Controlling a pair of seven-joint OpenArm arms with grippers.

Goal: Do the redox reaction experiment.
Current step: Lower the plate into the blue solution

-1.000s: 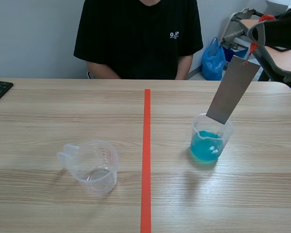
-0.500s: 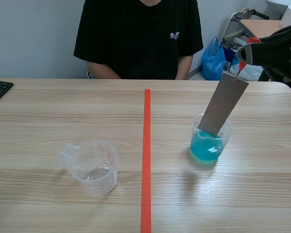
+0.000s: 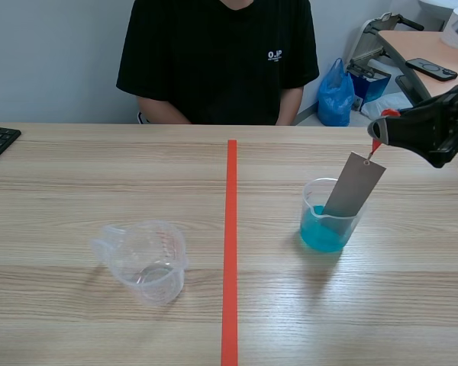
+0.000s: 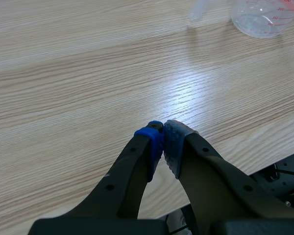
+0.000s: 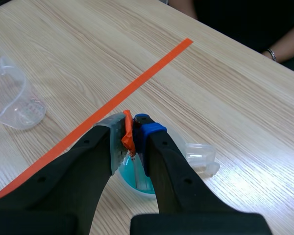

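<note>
The right jaws clamp a flat grey strip (image 3: 354, 187), tilted in the clear plastic cup (image 3: 330, 225); left jaws touch, empty.

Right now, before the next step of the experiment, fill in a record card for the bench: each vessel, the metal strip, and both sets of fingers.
Beaker: right of the tape line, holds blue liquid
Metal strip: grey, tilted, lower end inside the beaker, hanging from a red tab
Right fingers: shut on the red tab, above the beaker
Measuring cup: clear, empty, left of the tape line
Left fingers: shut on nothing, over bare table
Person: seated across the table
</note>
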